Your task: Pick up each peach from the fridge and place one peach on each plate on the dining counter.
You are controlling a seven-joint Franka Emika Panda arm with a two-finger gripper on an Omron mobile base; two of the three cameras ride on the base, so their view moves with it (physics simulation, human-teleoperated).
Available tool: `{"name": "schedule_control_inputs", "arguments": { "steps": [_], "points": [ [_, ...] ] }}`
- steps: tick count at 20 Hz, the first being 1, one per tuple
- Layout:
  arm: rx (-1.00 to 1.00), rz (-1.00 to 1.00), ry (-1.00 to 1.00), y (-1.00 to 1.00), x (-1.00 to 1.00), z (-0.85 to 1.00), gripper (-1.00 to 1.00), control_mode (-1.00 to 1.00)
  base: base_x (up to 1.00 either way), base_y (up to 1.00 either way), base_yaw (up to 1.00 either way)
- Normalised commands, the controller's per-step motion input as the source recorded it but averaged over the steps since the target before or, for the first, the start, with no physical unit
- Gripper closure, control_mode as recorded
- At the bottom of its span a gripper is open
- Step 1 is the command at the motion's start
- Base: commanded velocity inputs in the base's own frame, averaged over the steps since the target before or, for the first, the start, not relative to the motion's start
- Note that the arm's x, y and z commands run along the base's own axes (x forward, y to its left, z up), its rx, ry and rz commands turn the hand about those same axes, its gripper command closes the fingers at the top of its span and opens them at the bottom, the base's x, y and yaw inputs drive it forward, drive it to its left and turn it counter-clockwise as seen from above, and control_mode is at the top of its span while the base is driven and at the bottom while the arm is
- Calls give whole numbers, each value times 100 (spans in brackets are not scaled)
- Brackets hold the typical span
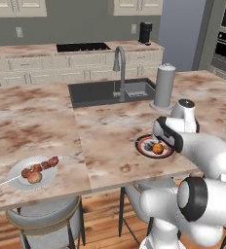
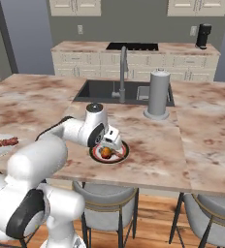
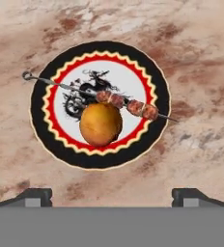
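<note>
On the dining counter point(image 1: 110, 126) a dark plate point(image 1: 141, 146) with a red-and-white rim holds one peach point(image 1: 157, 149) and a meat skewer point(image 3: 128, 105). My gripper point(image 1: 160, 138) hangs just above this plate, open, with nothing between its fingertips point(image 3: 34, 197). The hand view looks straight down on the plate point(image 3: 41, 96), where the peach point(image 3: 100, 124) rests against the skewer. Far to the left, a pale plate point(image 1: 17, 177) carries the second peach point(image 1: 34, 177) and another skewer point(image 1: 42, 165). The fridge is out of view.
A dark sink point(image 1: 110, 92) with a tall steel tap point(image 1: 120, 68) sits in the counter behind the dark plate. A steel cylinder point(image 1: 163, 87) stands right of the sink. Stools point(image 1: 47, 219) are tucked under the near edge. A back counter holds a black cooktop point(image 1: 83, 47).
</note>
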Motion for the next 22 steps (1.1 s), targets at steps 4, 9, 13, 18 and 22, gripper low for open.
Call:
{"name": "schedule_control_inputs", "arguments": {
  "steps": [4, 9, 13, 18, 22],
  "points": [
    [0, 0, -7, 2, -100, 75, -100, -100, 0, 0, 0],
    [0, 0, -5, 5, -100, 79, -100, -100, 0, 0, 0],
    [0, 0, -1, 10, -100, 97, -100, -100, 0, 0, 0],
    [0, 0, -3, 15, -100, 100, -100, -100, 0, 0, 0],
    [0, 0, -4, 14, -100, 100, -100, -100, 0, 0, 0]
  ]
}}
